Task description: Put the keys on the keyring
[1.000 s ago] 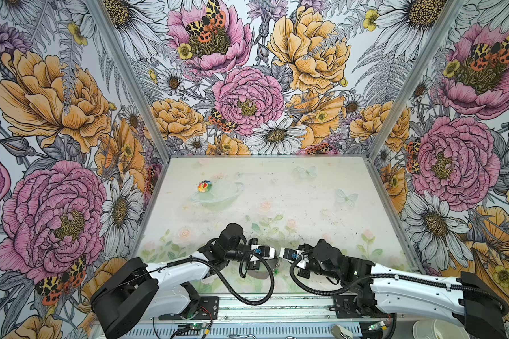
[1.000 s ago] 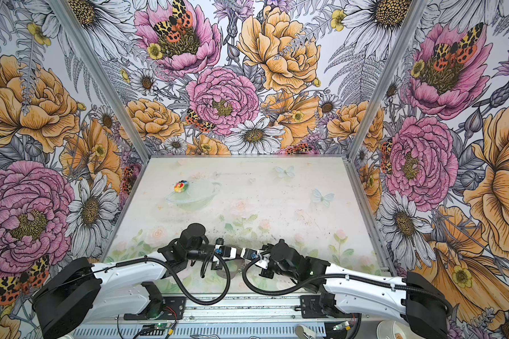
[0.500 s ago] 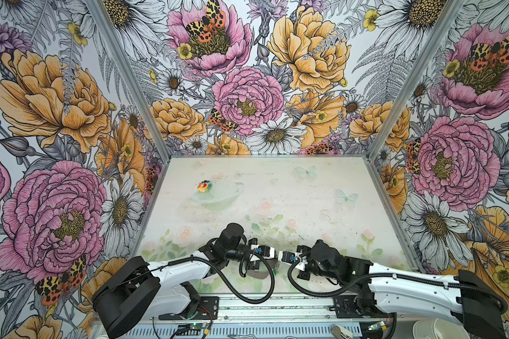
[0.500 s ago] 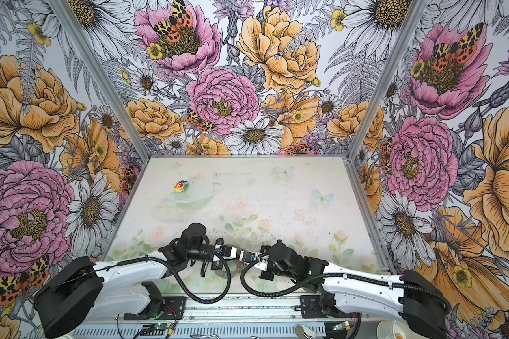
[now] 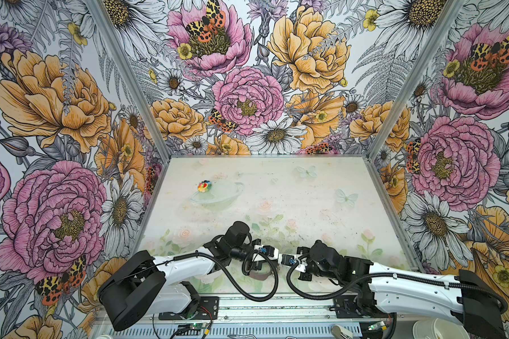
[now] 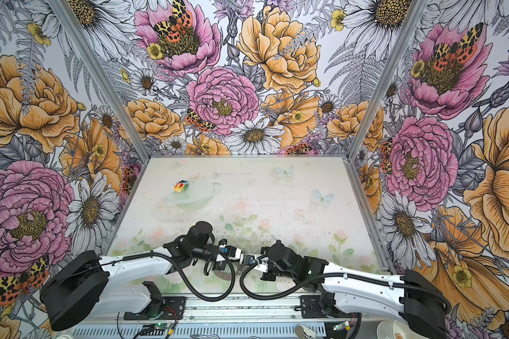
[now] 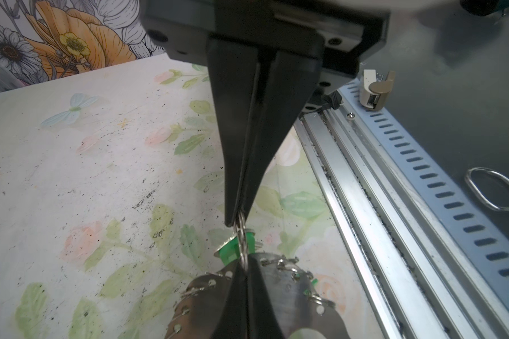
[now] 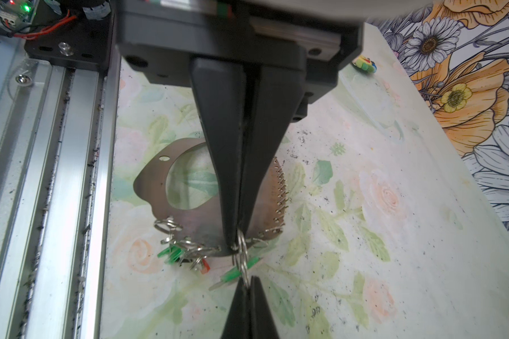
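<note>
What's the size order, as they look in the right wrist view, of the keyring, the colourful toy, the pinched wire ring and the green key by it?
Largest: keyring.
Then the green key and wire ring, about alike.
The toy looks smallest, but it lies farthest from the camera, so that's unsure.

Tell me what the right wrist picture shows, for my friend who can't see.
The right end effector and the left end effector, both shut, pinch one small silver loop tip to tip. A green key sits at the loop, beside the flat keyring on the flowery table.
</note>
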